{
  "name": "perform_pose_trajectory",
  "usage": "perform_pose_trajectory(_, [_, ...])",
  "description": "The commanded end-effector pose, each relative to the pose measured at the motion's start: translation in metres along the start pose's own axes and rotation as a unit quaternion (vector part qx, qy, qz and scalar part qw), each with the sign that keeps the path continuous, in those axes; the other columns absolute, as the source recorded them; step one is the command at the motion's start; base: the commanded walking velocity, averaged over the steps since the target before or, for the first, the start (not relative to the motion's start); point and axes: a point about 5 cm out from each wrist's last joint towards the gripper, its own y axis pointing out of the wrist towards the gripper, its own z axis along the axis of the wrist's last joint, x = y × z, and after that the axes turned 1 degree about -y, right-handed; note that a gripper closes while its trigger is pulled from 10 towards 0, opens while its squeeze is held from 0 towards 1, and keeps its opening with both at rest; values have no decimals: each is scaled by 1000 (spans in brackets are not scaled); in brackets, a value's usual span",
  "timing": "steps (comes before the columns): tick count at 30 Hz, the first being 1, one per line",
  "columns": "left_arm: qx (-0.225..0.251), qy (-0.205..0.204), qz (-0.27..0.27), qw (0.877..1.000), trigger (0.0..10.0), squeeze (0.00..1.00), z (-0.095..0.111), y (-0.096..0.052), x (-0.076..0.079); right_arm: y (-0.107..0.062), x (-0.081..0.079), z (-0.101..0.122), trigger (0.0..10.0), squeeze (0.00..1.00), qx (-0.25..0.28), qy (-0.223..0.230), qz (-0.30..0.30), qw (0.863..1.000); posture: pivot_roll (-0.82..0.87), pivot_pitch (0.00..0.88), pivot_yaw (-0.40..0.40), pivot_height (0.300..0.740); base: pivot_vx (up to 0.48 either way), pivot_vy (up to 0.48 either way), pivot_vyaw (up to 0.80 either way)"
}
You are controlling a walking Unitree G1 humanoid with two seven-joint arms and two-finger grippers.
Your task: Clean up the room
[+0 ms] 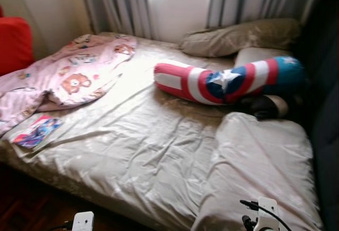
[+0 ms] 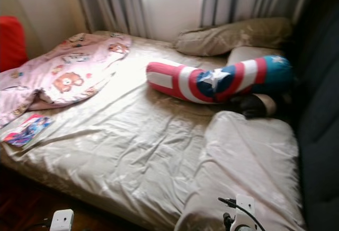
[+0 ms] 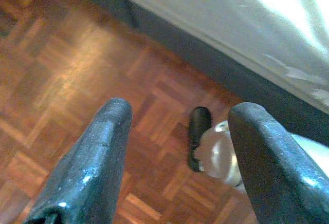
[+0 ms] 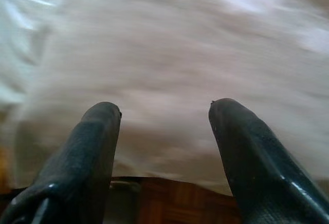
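we hold both grippers spread and empty: the left gripper (image 3: 177,147) over parquet floor (image 3: 61,64), the right gripper (image 4: 164,147) facing the beige satin bedsheet (image 1: 159,146), since the pink teddy-print blanket (image 1: 74,72) at upper left lies out of reach.

A big bed (image 1: 159,157) has a shiny, wrinkled sheet. A red, white and blue star pillow (image 1: 228,80) lies far on the right, a pink teddy blanket (image 1: 69,74) on the left, with a small book (image 1: 37,131) near it.
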Motion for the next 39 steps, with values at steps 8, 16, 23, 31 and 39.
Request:
perform_pose_trajectory(8, [-11, 4, 6, 1000, 10000, 0, -3, -1, -5, 1, -3, 1, 10000, 0, -2, 3, 2, 1000, 30, 0, 1, 736, 0, 345, 0])
perform_pose_trajectory(16, [-11, 6, 4, 1000, 10000, 0, -3, -1, -6, 0, -3, 1, 10000, 0, -1, 5, 2, 1000, 28, 0, 4, 736, 0, 344, 0])
perform_pose_trajectory(23, [-13, 5, 4, 1000, 10000, 0, -5, -2, -5, 0, -2, 0, 10000, 0, -3, 10, -1, 1000, 31, 0, 1, 736, 0, 356, 0])
perform_pose_trajectory(31, [-15, 4, 2, 1000, 10000, 0, -7, -2, -3, 0, -2, 0, 10000, 0, -4, 8, -1, 1000, 31, 0, -2, 736, 0, 468, 0])
perform_pose_trajectory(39, [-16, 7, 0, 1000, 10000, 0, -8, -2, -3, 0, -1, -1, 10000, 0, -4, 10, -1, 1000, 29, 0, -1, 736, 0, 480, 0])
